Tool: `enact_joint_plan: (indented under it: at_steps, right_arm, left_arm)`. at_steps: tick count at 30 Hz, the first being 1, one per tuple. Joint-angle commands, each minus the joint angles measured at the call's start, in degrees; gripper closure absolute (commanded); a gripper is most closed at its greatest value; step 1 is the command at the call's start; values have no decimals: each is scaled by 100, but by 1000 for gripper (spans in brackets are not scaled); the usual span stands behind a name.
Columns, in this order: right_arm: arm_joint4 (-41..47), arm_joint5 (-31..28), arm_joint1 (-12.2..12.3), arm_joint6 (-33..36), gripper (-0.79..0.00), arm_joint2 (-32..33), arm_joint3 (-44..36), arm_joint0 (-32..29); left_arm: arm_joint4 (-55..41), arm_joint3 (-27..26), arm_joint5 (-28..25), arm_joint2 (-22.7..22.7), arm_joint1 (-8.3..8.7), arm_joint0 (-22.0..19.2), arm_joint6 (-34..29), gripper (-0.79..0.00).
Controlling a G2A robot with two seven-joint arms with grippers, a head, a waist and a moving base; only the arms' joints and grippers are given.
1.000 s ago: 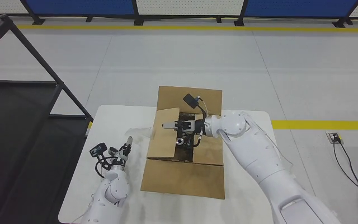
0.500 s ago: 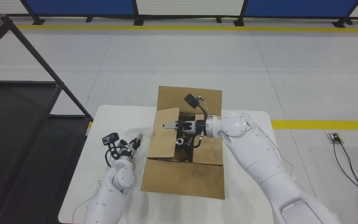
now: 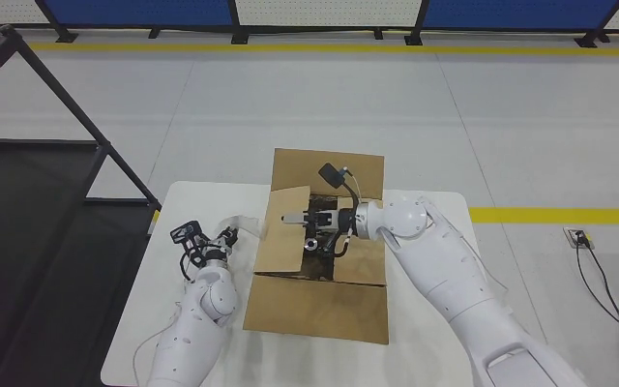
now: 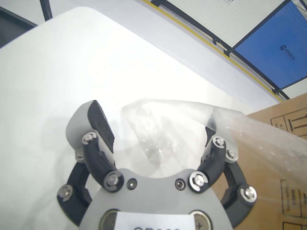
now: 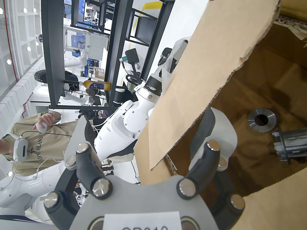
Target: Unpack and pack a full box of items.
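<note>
On the table point(image 4: 60, 60) beside the box point(image 3: 314, 312), my left gripper point(image 4: 153, 116) is straddling the clear plastic wrap point(image 4: 168, 130), fingers spread; I am aiming to close low and squarely; my right gripper point(image 5: 148, 120), also spread, is bracketing the box's flap point(image 5: 215, 48).

Left gripper point(image 4: 153, 116) and right gripper point(image 5: 146, 123) have fingers spread apart.

Lit brightly, evenly from overhead. Glared near white across surface point(image 4: 60, 60) in left wrist view; faint shadow cast beside left pincer point(image 4: 152, 116). Dim, shadowed inside box point(image 5: 263, 72). Bowed straight lines at wrist-view edges.
</note>
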Motion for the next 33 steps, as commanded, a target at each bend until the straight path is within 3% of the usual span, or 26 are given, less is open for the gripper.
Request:
enact_joint_plan:
  at_steps: [1, 7, 14, 26, 33]
  right_arm:
    - [5, -6, 0, 0, -785, 6, 21, -3]
    - [20, -39, 11, 3, -785, 43, 72, -7]
    - [39, -32, -9, 25, -785, 25, 128, 29]
    - [56, -93, -40, 41, -785, 1, 241, 75]
    - [74, -142, -45, 54, -785, 11, 270, 75]
  left_arm:
    - [-49, 27, 23, -36, -12, -1, 286, -785]
    - [-220, -153, -94, -225, 3, 149, 731, -785]
    - [-287, -727, -144, -392, 25, 490, 1089, -785]
    - [-121, -1802, 115, -621, 65, 1153, 1354, -785]
    - [-349, -2043, 270, -845, 68, 1320, 1303, -785]
